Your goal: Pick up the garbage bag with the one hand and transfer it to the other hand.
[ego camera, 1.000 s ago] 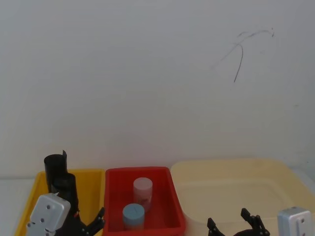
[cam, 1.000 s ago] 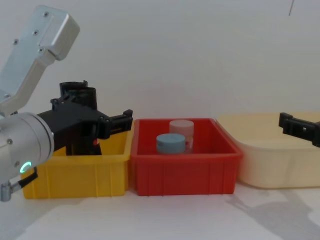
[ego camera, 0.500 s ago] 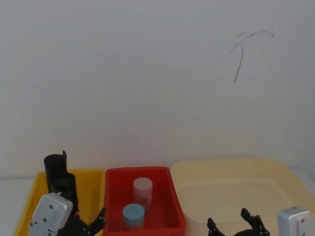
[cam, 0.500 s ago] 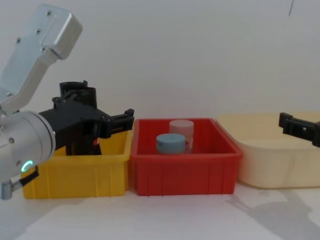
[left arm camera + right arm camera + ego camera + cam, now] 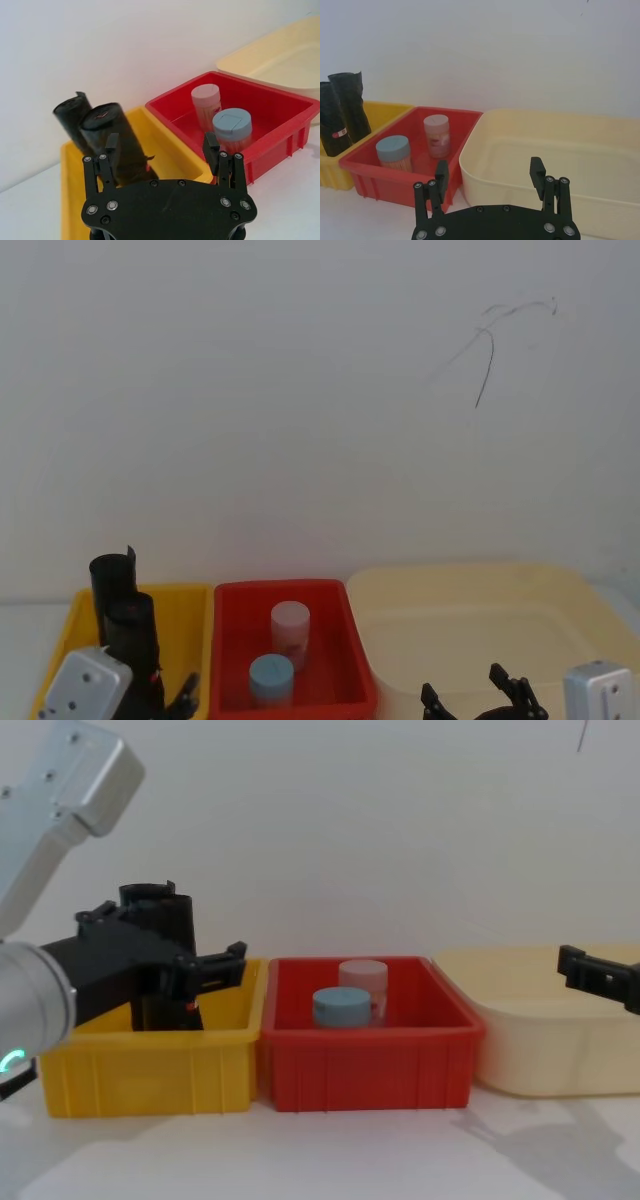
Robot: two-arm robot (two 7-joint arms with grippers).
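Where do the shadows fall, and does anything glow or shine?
Chest view: soft grey shadows lie on the table before the cream tub, and a green ring glows on the left arm. Left wrist view: faint sheen on the garbage bag.

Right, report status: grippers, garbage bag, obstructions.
Left gripper open at yellow bin. Right gripper open, parked by cream tub. Garbage bag standing in bin, ungripped; taller roll close behind.

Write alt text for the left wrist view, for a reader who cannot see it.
The left gripper, fingers open, faces a yellow bin holding the garbage bag, a black roll leaning beside a second black roll. Next to it a red bin holds a pale pink jar and a blue-lidded jar, with a cream tub beyond.
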